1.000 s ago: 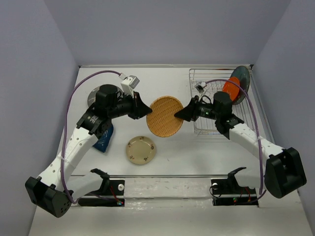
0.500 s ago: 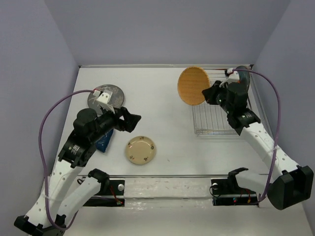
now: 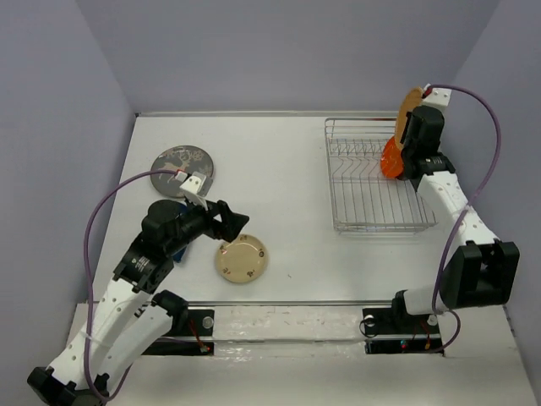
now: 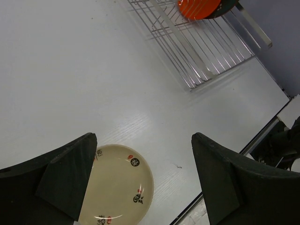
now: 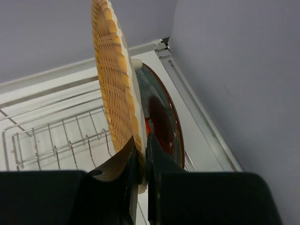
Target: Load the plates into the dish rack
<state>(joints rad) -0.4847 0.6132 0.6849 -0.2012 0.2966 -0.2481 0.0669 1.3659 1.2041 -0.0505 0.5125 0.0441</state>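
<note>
My right gripper is shut on the rim of the tan wicker plate, holding it on edge above the far right end of the dish rack. Right behind it in the rack stand the orange plate and the glossy dark teal plate. My left gripper is open and empty, hovering well above the small cream spotted plate, which lies flat on the table. The dark grey deer plate lies flat at the far left.
The rack's upright prongs stand to the left of the held plate. The side wall is close on the right of the rack. The left arm stretches along the table's left side.
The left gripper opened, let go of the wicker plate and drew back over the cream plate. The right gripper carried the wicker plate from mid-table up to the rack's far right end.
</note>
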